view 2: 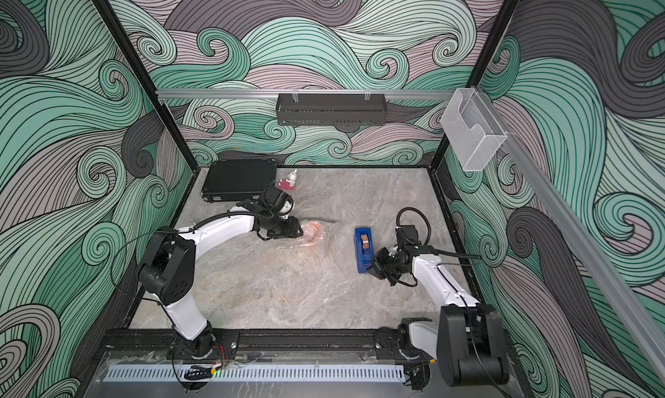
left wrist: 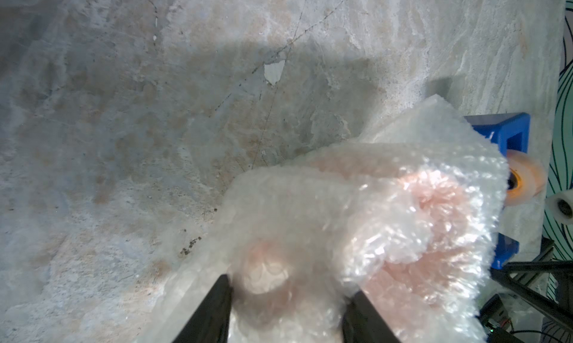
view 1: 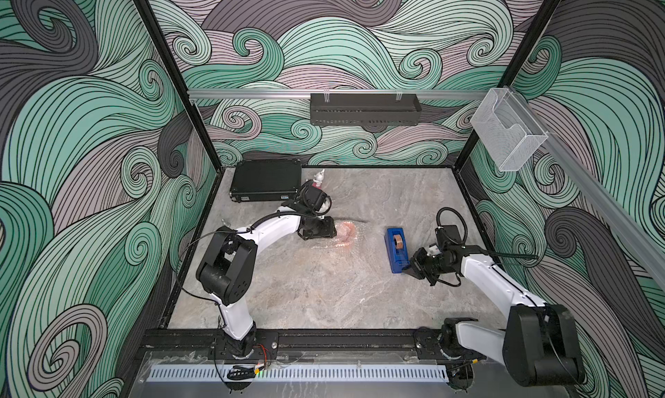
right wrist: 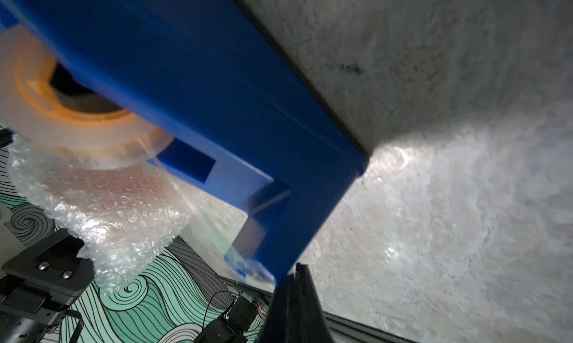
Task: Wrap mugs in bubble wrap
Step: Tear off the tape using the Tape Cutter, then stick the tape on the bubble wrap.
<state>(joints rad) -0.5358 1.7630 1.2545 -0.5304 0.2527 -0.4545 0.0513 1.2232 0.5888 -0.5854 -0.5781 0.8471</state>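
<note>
Mug (view 1: 345, 233) bundled in bubble wrap (left wrist: 403, 208), mid counter (view 1: 324, 299), clamped by left hand (left wrist: 288, 298); right hand (right wrist: 296, 274) closed tight at near end of tape dispenser (view 1: 396, 250). Likely taping next: hold bundle squeezed, draw tape slowly, press across loose overlap.

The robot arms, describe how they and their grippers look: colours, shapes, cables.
Both the left arm and right arm have glossy white links between chunky black joint housings, with black cables looping beside them. The left gripper and right gripper are black, with slim tapering fingers. No markings are legible.
</note>
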